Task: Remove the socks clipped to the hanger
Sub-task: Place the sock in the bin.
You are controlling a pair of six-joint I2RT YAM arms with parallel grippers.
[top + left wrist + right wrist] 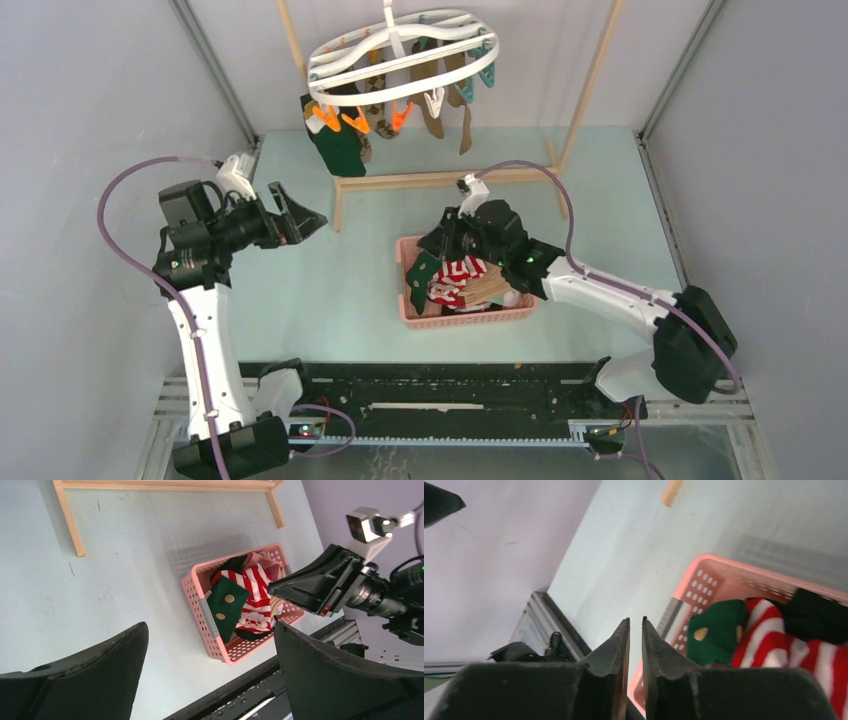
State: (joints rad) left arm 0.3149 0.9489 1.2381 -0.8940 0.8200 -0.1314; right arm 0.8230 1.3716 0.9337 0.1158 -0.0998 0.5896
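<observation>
Pink basket [465,318] rim lies just under my barely parted, empty right pincer [636,620], left pincer [305,222] gaping; lifting could snag its draped green sock [422,272], while socks [338,148] hang clipped on the hanger [400,55] behind.

text: none readable | labels: none readable | brands: none | numbers, signs: none
</observation>
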